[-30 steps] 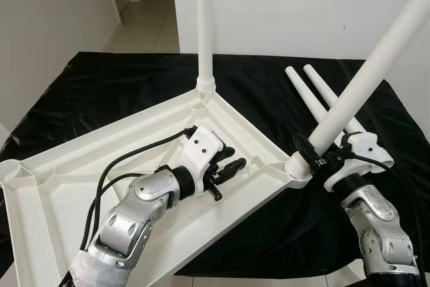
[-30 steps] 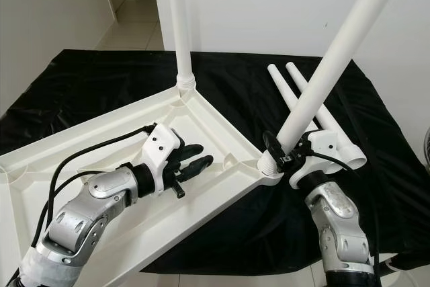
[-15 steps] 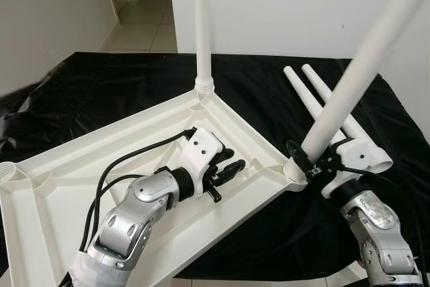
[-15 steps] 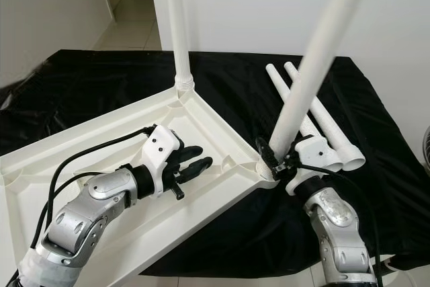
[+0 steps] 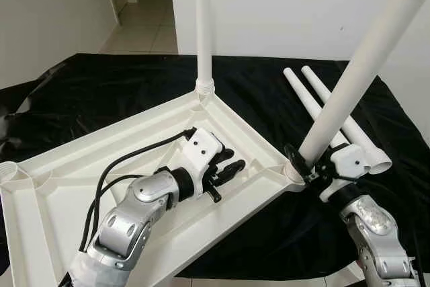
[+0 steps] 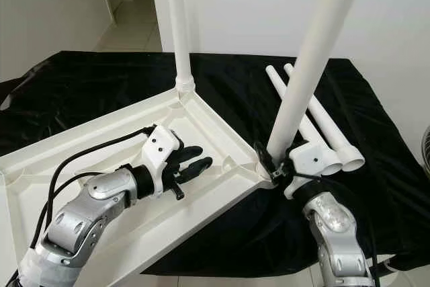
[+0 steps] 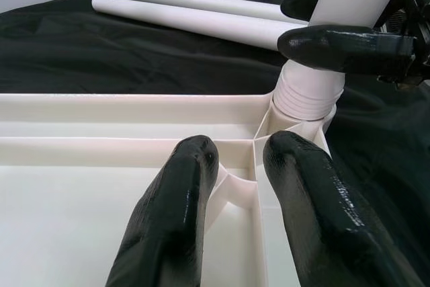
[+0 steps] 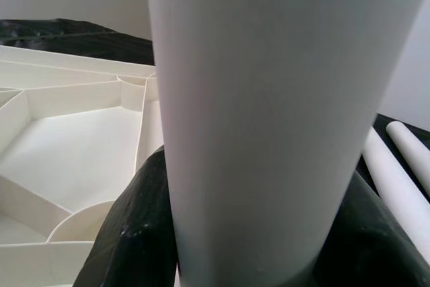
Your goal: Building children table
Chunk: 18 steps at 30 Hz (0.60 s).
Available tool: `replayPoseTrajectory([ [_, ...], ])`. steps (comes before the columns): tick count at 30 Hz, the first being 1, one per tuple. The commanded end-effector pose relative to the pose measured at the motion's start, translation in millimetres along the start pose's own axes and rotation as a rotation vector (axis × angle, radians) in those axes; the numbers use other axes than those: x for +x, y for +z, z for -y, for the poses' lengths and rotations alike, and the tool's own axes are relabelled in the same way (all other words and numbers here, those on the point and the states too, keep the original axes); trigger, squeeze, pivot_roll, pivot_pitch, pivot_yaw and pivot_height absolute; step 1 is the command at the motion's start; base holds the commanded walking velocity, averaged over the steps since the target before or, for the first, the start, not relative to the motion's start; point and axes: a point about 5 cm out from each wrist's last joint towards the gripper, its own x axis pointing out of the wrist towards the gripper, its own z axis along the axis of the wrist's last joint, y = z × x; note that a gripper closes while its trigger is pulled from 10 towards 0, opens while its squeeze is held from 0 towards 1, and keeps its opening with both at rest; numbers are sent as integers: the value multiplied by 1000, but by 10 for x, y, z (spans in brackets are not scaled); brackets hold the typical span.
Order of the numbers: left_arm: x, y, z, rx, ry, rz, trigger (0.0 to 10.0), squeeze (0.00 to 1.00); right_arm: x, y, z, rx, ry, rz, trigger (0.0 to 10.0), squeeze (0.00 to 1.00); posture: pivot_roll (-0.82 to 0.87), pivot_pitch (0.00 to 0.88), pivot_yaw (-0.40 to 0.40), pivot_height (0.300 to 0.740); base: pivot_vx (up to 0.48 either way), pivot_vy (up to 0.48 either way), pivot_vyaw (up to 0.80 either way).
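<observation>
A white tabletop lies upside down on a black cloth. One white leg stands upright in its far corner. My right gripper is shut on a second white leg just above its threaded foot. That leg leans up to the right, with its foot at the near right corner socket. In the right wrist view, black fingers flank the leg. My left gripper hovers over the tabletop's underside near that corner. Its fingers are slightly apart with nothing between them.
Two loose white legs lie side by side on the black cloth at the right. A threaded socket sits at the tabletop's left corner. A white wall stands behind, and a tiled hallway opens at the back left.
The held leg has swung steeper, closer to upright. My right gripper has shifted a little left and down, towards the corner socket. The left gripper has stayed put.
</observation>
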Motion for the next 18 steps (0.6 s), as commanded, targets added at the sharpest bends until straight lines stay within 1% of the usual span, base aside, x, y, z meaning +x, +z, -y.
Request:
replayPoseTrajectory([
  [1,-19,24,11,1,-8,3,10000,0,-136,-436,-187,75,45,-215,10000,0,-12,96,63,740,0,0,0],
  [3,-20,26,10,1,-9,3,10000,0,-136,-448,-184,88,37,-219,10000,0,-11,98,64,740,0,0,0],
  [5,-23,24,11,1,-9,1,10000,0,-145,-521,-151,169,-14,-258,10000,0,-11,102,64,740,0,0,0],
  [6,-23,24,11,1,-9,1,10000,0,-145,-521,-151,169,-14,-258,10000,0,-11,102,64,740,0,0,0],
  [8,-25,24,13,0,-9,0,10000,0,-149,-598,-131,209,-51,-311,10000,0,-11,102,64,740,0,0,0],
  [11,-25,24,13,-1,-8,0,10000,0,-134,-647,-113,233,-84,-352,10000,0,-11,102,64,740,0,0,0],
  [14,-26,26,16,-1,-8,1,10000,0,-109,-650,-97,259,-104,-353,10000,0,-10,104,62,740,0,0,0],
  [18,-26,30,19,-1,-9,2,10000,0,-88,-637,-94,266,-105,-344,10000,0,-10,104,61,740,0,0,0],
])
